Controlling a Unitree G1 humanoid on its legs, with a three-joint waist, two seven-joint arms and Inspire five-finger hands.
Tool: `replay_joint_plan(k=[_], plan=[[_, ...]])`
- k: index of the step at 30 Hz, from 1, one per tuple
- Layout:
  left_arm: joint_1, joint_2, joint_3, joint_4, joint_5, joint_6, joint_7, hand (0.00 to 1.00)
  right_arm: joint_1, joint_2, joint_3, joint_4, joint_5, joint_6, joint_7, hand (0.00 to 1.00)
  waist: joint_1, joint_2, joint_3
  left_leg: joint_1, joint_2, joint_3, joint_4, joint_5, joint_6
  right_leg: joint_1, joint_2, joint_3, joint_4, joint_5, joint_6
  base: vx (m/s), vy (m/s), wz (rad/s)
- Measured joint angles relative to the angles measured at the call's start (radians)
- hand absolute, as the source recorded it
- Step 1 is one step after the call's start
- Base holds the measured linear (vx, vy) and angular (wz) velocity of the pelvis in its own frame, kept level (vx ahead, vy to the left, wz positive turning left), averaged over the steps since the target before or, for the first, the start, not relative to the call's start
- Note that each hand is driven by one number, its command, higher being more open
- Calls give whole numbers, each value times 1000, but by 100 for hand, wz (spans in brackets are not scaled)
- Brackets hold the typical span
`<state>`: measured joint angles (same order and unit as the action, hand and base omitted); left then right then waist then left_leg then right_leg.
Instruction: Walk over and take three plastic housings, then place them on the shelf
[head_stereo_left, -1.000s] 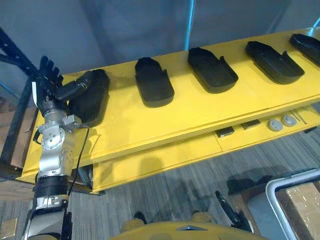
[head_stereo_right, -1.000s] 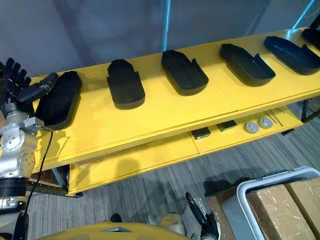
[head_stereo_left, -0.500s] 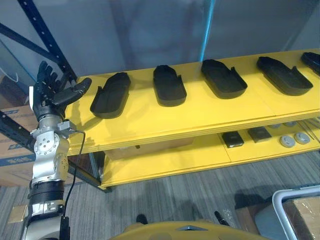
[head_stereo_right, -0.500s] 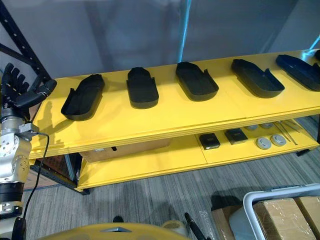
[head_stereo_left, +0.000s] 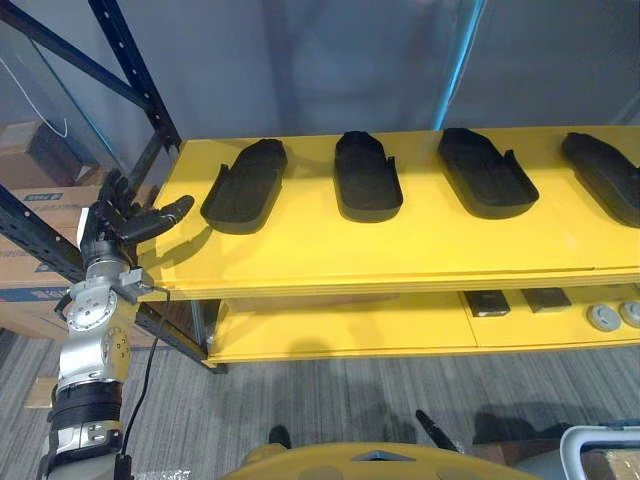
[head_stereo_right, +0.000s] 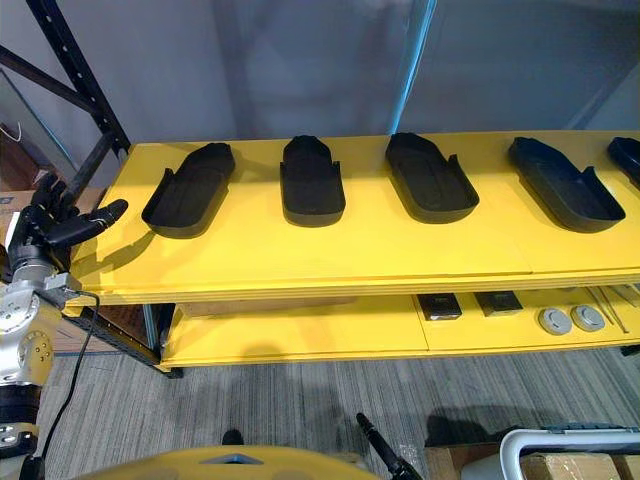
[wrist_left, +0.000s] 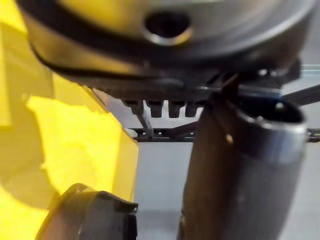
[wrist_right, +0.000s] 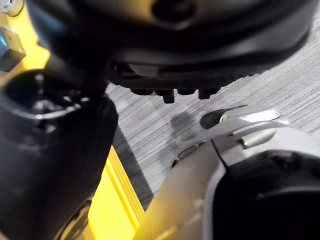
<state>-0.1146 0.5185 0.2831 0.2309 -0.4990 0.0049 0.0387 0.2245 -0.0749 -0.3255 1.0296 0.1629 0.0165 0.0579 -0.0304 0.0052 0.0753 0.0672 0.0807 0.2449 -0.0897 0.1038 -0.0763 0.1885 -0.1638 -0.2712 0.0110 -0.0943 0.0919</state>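
Hovering the left hand (head_stereo_left: 110, 222), spread and empty, with the nearest plastic housing (head_stereo_left: 245, 186) lying to its right, long axis slanting away.

Matt black plastic housings (head_stereo_left: 245, 187) sit on a smooth, faintly glossy yellow shelf (head_stereo_left: 400, 250) above grey ribbed carpet (head_stereo_left: 340, 400).

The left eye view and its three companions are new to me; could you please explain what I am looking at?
This is a humanoid robot with two arms. The two eye views come from a camera on its head, looking down; each wrist view comes from a camera on that wrist, looking along the hand. Black plastic housings lie in a row on the yellow shelf. The left hand, fingers straight, hovers by the shelf's left end, holding nothing. The right hand shows close up above grey floor.
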Motion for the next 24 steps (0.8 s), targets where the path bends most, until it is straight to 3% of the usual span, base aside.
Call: replay_joint_plan(k=[8, 15, 24], plan=[[-3, 4, -33, 47, -3, 0, -96, 100, -6, -1, -1, 9, 2, 0, 4, 100, 0, -3, 9, 11, 4, 2, -1, -5, -5, 5, 3, 4, 3, -8, -12, -36, -15, -2], [-1, 4, -34, 56, -8, 0, -113, 100, -1, 2, -30, 17, 3, 21, 4, 100, 1, -20, 27, 12, 5, 7, -1, -7, -6, 5, 3, 8, 1, -7, -10, -6, 0, 0], [26, -4, -52, 99, -8, 2, -138, 100, -7, 2, -37, 17, 3, 20, 4, 100, 0, -19, 30, 34, 6, 22, -1, -17, -14, 25, 4, 17, -12, -4, -4, 6, -10, -3]])
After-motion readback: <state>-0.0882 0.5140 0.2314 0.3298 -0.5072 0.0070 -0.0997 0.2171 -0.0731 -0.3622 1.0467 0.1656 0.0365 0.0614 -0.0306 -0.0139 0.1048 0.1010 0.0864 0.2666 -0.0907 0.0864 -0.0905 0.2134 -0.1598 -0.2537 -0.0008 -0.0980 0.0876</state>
